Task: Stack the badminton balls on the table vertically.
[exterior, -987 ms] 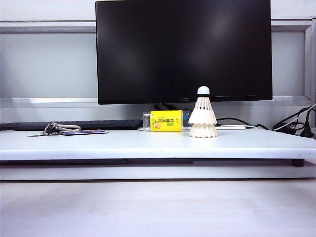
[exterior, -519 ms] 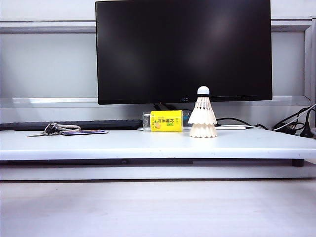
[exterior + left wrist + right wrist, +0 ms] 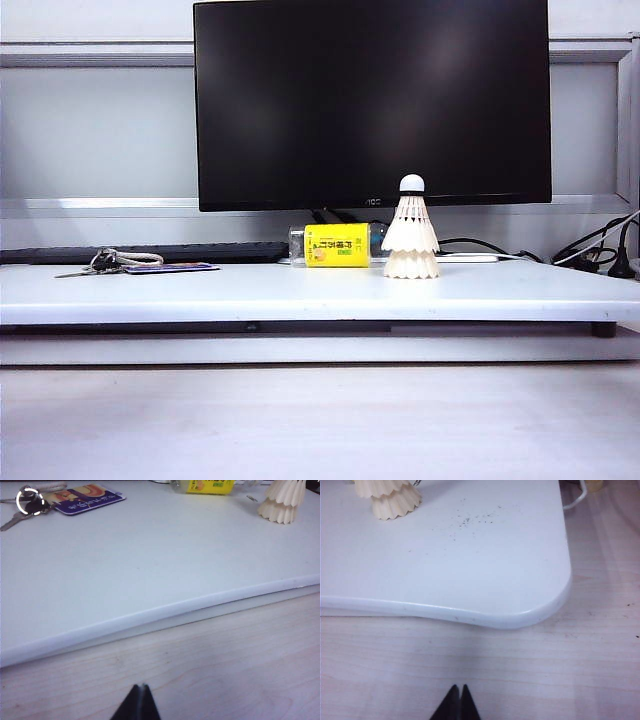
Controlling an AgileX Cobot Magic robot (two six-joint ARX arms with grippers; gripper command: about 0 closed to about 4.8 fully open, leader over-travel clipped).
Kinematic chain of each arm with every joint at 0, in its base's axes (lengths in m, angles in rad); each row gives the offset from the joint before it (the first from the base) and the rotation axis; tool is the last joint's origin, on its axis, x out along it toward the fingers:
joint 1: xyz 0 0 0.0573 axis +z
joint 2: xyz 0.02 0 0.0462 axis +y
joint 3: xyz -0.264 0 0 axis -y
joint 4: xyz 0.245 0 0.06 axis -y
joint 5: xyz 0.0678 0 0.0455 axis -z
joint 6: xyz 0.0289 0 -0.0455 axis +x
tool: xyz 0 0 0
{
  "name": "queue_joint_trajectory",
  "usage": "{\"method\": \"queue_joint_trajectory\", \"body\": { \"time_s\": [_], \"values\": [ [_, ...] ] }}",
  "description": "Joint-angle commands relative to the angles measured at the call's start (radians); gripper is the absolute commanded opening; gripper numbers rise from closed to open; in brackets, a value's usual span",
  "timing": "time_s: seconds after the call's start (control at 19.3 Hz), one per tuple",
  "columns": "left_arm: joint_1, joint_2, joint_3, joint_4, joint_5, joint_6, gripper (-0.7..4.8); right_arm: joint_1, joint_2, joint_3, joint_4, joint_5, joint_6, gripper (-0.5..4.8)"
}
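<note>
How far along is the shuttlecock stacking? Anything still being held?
Done: the two badminton balls stand nested in one upright stack on the table, cork tip up, beside the yellow-label bottle. In hand: nothing; the left hand and right hand are both shut and empty, over the lower wood surface in front of the table. Left: nothing visible.

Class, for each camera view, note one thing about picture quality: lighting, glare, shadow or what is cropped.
Exterior view: even, soft light, faint glare on the dark monitor; stacked badminton balls sharp. Left wrist view: the stack is cropped at the frame edge; shut left tool dark. Right wrist view: soft shadow under the table edge; shut right tool dark.
</note>
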Motion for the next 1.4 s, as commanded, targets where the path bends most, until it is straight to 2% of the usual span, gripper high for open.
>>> {"method": "queue_joint_trajectory", "body": {
  "time_s": [0.05, 0.42, 0.52, 0.68, 0.83, 0.99, 1.4],
  "values": [
    [0.0, 0.0, -0.002, 0.008, 0.004, -0.003, -0.06, 0.0, 0.0, -0.003, 0.003, 0.001, 0.003, 0.13],
    [0.0, 0.0, -0.002, 0.008, 0.004, -0.003, -0.06, -0.002, -0.005, -0.003, 0.003, 0.001, 0.003, 0.13],
    [0.023, -0.026, -0.002, 0.002, 0.005, -0.003, -0.06, -0.018, -0.035, -0.003, 0.003, 0.0, 0.003, 0.13],
    [0.12, -0.092, -0.002, -0.001, 0.005, -0.003, -0.06, -0.071, -0.1, -0.003, 0.003, 0.001, 0.003, 0.13],
    [0.266, -0.127, -0.002, -0.004, 0.004, -0.003, -0.06, -0.123, -0.128, -0.003, 0.016, 0.001, 0.003, 0.13],
    [0.36, -0.14, -0.002, -0.008, 0.001, -0.003, -0.06, -0.138, -0.128, -0.003, 0.015, 0.001, 0.003, 0.13],
    [0.366, -0.155, -0.002, -0.012, 0.012, -0.003, -0.06, -0.138, -0.128, -0.003, 0.015, 0.001, 0.003, 0.13]
  ]
}}
